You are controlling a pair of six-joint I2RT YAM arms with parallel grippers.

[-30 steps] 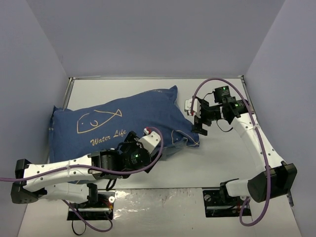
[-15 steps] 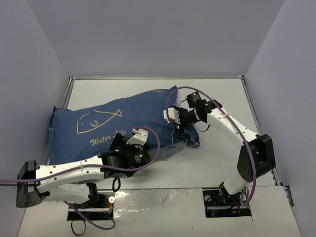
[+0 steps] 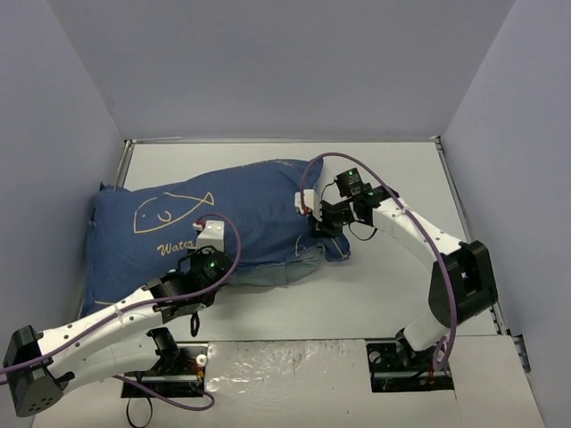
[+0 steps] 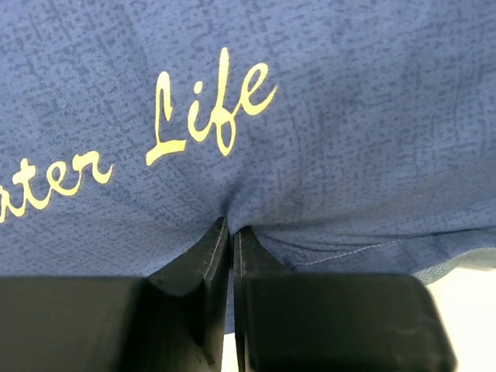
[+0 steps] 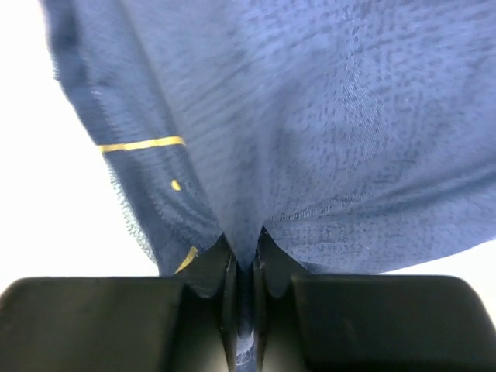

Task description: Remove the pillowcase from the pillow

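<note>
Our left hand point(image 4: 231, 232) and right hand point(image 5: 246, 260) each pinch shut on a fold of the pillowcase point(image 3: 241, 205), lying across the tabletop point(image 3: 393, 276). No pillow shows; we judge the stripping barely begun.

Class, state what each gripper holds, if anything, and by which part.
Both hold the pillowcase: left gripper pinches a fold below the "Life" lettering; right gripper pinches cloth at its right end.
</note>
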